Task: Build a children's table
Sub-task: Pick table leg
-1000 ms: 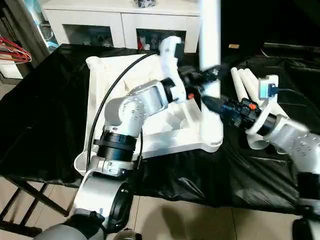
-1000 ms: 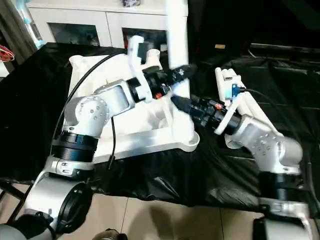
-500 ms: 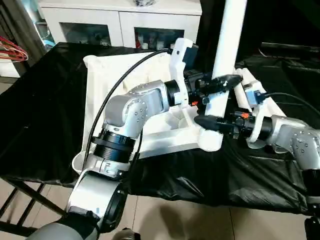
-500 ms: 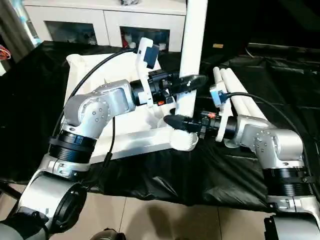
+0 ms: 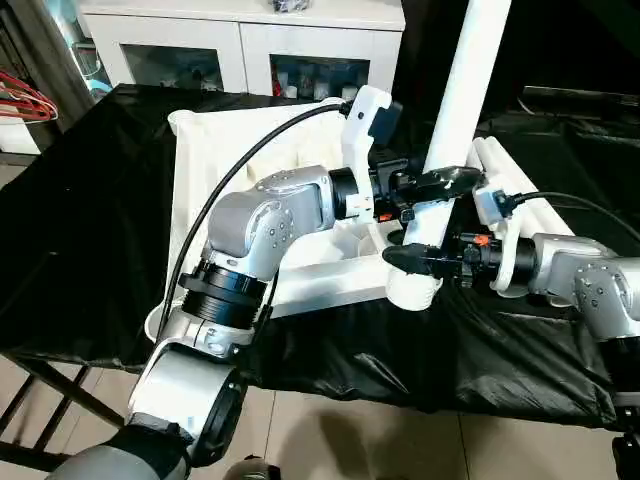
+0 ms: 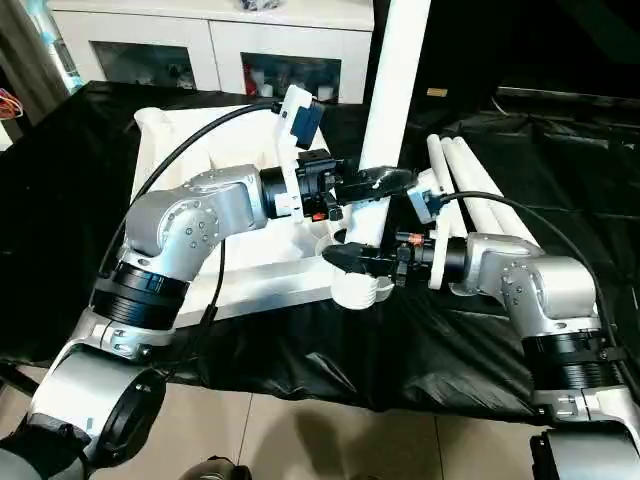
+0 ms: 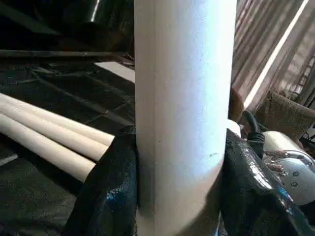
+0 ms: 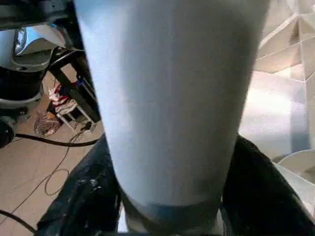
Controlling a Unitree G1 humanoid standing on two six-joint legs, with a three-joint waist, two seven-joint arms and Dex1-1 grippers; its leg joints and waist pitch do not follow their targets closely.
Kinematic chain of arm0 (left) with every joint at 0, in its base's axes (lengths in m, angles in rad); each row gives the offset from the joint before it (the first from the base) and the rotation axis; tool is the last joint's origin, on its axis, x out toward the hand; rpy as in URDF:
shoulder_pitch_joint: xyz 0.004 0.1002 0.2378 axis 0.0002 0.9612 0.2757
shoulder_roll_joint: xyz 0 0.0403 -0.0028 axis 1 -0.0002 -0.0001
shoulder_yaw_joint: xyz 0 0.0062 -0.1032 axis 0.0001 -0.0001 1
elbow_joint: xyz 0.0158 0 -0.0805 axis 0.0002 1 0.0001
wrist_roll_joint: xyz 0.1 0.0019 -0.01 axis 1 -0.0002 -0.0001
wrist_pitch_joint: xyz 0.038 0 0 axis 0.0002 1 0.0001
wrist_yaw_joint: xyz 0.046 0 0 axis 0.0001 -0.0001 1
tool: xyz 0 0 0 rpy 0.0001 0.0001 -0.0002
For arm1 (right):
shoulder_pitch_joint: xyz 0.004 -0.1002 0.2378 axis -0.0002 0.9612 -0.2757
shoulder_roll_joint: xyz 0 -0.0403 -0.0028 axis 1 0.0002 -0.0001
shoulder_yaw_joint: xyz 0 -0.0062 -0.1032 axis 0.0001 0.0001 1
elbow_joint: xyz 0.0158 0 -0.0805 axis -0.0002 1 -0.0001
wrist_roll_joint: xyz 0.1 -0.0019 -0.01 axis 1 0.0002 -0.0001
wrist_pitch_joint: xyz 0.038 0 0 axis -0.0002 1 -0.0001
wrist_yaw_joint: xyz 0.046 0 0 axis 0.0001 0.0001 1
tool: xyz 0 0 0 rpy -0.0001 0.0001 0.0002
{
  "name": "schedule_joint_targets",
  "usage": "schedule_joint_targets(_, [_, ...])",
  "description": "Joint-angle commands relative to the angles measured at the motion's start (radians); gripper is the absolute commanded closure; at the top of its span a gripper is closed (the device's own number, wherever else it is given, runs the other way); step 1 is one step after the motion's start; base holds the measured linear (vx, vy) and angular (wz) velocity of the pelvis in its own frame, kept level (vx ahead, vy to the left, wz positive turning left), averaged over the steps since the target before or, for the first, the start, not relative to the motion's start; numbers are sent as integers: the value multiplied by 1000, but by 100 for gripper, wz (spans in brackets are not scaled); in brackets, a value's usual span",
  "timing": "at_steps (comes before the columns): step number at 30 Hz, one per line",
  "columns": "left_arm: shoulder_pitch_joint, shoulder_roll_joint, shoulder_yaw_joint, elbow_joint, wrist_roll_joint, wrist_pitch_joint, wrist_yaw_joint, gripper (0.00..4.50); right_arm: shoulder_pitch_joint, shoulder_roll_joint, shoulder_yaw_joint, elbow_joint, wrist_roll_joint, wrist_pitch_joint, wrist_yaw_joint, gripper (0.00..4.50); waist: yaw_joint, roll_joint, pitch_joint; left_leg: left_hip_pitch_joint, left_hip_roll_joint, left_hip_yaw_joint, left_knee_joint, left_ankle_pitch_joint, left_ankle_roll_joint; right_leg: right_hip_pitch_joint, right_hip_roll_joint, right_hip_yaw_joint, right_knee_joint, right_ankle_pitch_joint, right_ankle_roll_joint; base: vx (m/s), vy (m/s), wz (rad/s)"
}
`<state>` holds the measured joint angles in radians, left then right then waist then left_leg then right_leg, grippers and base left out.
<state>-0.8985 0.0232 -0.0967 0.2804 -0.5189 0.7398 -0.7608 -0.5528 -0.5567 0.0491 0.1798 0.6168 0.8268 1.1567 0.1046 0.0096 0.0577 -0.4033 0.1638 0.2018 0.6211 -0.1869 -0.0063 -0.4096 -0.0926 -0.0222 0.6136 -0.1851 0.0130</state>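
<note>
Both head cameras are looking down and forward over the black-draped desk (image 5: 80,230), sharing the upright leg (image 5: 455,150). Each wrist camera is viewing that leg very close, between its own fingers (image 7: 106,196).

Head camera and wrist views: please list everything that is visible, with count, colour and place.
Table top: one, white, upside down on the black cloth.
Upright leg: one, white, standing at the top's near right corner, held by both grippers.
Spare legs: three, white, lying side by side on the cloth to the right.
Cloth: one, black, covering the work table.
Cabinet: one, white with glass doors, behind the table.
Left gripper: black jaws around the upright leg, higher up.
Right gripper: black jaws around the same leg near its base.
</note>
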Motion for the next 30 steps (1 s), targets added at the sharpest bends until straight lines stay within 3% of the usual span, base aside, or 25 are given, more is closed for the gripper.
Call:
schedule_joint_targets(1, [0, 2, -5, -29, -9, -5, -24, 262, -12, -20, 6, 10, -18, 3, -3, 216, 3, -30, -76, 29, 58, -23, -64, -38, 98, 53, -53, 22, -51, -44, -301, 0, 0, 0])
schedule_joint_targets(9, [0, 0, -2, -21, 8, -24, -6, 262, -12, -13, 8, 22, -25, 1, -2, 254, 6, -27, -77, 29, 57, -24, -63, -42, 92, 53, -53, 22, -51, -55, -296, 0, 0, 0])
schedule_joint_targets(10, [-11, -3, 12, 2, 16, -13, 29, 206, -11, -7, 6, 25, -32, -13, -12, 255, 6, -25, -78, 30, 57, -24, -63, -42, 91, 53, -52, 22, -50, -48, -297, 0, 0, 0])
schedule_joint_targets(13, [-16, -15, 50, 14, -17, -5, 33, 192, -3, 10, -8, 29, -32, -29, -30, 256, 6, -22, -78, 30, 56, -24, -63, -45, 84, 52, -52, 22, -51, -45, -299, 0, 0, 0])
schedule_joint_targets(15, [-17, -22, 70, 13, -24, -23, 45, 150, 6, 17, -18, 21, -24, -29, -41, 259, 7, -23, -79, 30, 56, -24, -63, -42, 84, 54, -51, 21, -50, -28, -304, 0, 0, 0])
schedule_joint_targets(16, [-18, -27, 82, 12, -28, -33, 55, 151, 12, 20, -22, 16, -23, -31, -47, 259, 7, -25, -80, 29, 55, -25, -62, -37, 86, 56, -52, 21, -48, -14, -307, 0, 0, 0])
schedule_joint_targets(18, [-19, -28, 97, -6, -32, -51, 64, 149, 22, 30, -36, 9, -20, -40, -69, 259, 8, -16, -80, 29, 55, -26, -62, -39, 87, 55, -52, 21, -48, -8, -310, 0, 0, 0])
schedule_joint_targets(22, [-20, -32, 129, -27, -52, -60, 80, 147, 29, 49, -63, 4, -19, -63, -104, 259, 6, -16, -80, 31, 56, -25, -63, -56, 79, 55, -50, 20, -50, -16, -309, 0, 0, 0])
schedule_joint_targets(23, [-11, -23, 134, -46, -22, -101, 101, 147, 37, 62, -89, -5, -16, -73, -137, 259, 7, -6, -79, 31, 56, -27, -64, -62, 76, 54, -50, 20, -50, -23, -308, 0, 0, 0])
schedule_joint_targets(24, [-5, -9, 132, -55, 0, -109, 115, 147, 43, 68, -101, -12, -28, -92, -168, 259, 4, -11, -81, 32, 56, -26, -64, -65, 73, 55, -49, 21, -51, -18, -303, 0, 0, 0])
schedule_joint_targets(26, [4, 16, 120, -62, 37, -115, 135, 147, 51, 75, -115, -22, -47, -116, -211, 259, 3, -11, -81, 32, 57, -28, -65, -58, 68, 54, -48, 20, -49, -13, -290, 0, 0, 0])
schedule_joint_targets(27, [18, 55, 88, -58, 117, -152, 179, 147, 65, 85, -126, -40, -78, -159, -267, 259, 3, -10, -80, 33, 56, -28, -65, -58, 68, 53, -47, 20, -51, -15, -286, 0, 0, 0])
schedule_joint_targets(28, [35, 101, 48, -46, 221, -214, 235, 147, 82, 98, -136, -63, -121, -220, -331, 259, 0, -11, -78, 29, 59, -31, -69, -68, 57, 51, -47, 21, -57, -55, -242, 0, 0, 0])
schedule_joint_targets(30, [63, 138, 36, -39, 322, -286, 330, 147, 108, 138, -169, -95, -151, -306, -407, 259, -10, -16, -79, 29, 56, -30, -70, -82, 37, 52, -46, 20, -58, -80, -209, 0, 0, 0])
